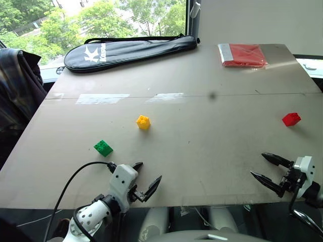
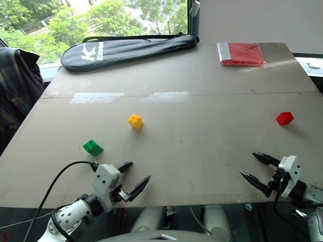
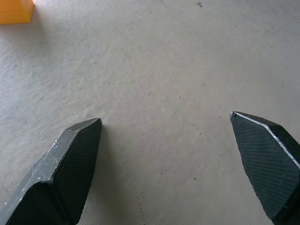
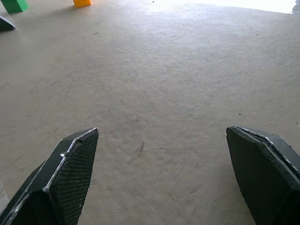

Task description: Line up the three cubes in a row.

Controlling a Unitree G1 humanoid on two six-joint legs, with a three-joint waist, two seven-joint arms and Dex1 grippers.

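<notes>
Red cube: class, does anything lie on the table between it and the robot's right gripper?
Nothing visible does. Bare table separates the open right gripper from the red cube beyond it.

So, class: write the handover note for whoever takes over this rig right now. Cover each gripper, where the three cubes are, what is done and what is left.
Left gripper: open, empty, at the table's near edge.
Right gripper: open, empty, also at the near edge.
Green cube: near left, closest to the left gripper.
Yellow cube: mid-table, a little farther back and to the right of green.
Red cube: far right, beyond the right gripper, well apart from the other two.
Done: nothing yet; the cubes lie scattered, none touching.
Left: bring all three into one row. Moving red over towards yellow and green looks like the biggest step.
</notes>
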